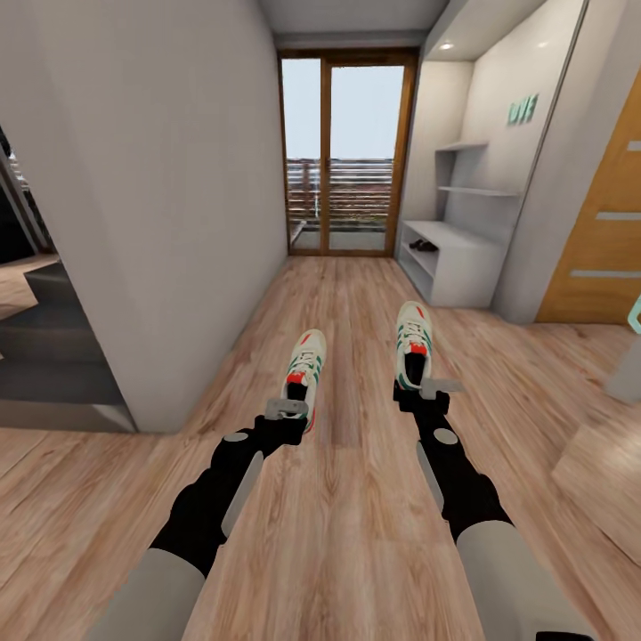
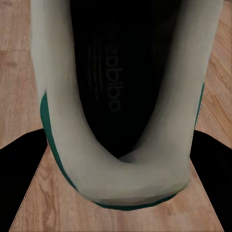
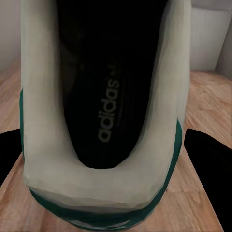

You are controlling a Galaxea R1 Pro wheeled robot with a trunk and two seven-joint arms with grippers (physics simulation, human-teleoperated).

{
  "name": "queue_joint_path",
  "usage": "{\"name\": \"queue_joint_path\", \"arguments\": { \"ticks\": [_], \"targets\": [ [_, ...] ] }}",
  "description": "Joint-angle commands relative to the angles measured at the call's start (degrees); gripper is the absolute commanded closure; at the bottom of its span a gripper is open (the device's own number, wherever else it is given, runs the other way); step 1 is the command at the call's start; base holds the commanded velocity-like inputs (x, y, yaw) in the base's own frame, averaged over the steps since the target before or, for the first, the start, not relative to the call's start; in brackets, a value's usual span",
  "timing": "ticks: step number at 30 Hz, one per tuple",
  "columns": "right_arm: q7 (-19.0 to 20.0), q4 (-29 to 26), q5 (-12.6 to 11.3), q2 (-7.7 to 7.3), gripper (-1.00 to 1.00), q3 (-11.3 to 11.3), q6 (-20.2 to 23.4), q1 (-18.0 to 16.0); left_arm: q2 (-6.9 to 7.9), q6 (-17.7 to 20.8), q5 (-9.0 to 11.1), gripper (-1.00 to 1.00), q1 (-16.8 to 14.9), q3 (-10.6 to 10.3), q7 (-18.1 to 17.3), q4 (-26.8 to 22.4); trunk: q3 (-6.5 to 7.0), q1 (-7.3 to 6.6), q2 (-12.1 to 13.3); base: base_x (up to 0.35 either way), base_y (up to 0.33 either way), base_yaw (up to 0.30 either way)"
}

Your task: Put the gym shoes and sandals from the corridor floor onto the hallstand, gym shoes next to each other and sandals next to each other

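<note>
You have each gym shoe, left [image 1: 303,367] and right [image 1: 414,345], pinched at its soft heel collar by the jaws; light, but toe-heavy, so carry level.

The light brown wood-plank corridor floor [image 1: 356,294] runs open ahead to the pale grey-white hallstand [image 1: 463,267] on the right — its bench top bare, with a dark pair of sandals [image 1: 423,246] on the open shelf beneath it. A plain grey wall [image 1: 178,223] closes the left side — a wooden-framed glass door [image 1: 347,151] ends the passage.
</note>
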Motion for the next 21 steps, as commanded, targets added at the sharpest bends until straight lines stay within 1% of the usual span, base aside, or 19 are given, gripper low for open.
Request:
{"name": "queue_joint_path", "arguments": {
  "ticks": [1, 21],
  "targets": [
    [-0.07, -0.04, 0.61, 0.06, 1.0, -0.14, 0.13, -0.03, 0.0, 0.31, 0.58, 1.0, -0.03, 0.01, 0.09, -0.06, -0.05, 0.02, -0.02, 0.343, 0.0, 0.0],
    [-0.15, -0.19, 0.57, 0.06, 1.0, -0.18, 0.13, -0.03, 0.0, 0.31, 0.52, 1.0, -0.03, 0.04, 0.15, -0.13, -0.05, 0.02, -0.02, 0.343, 0.0, 0.0]
  ]
}}
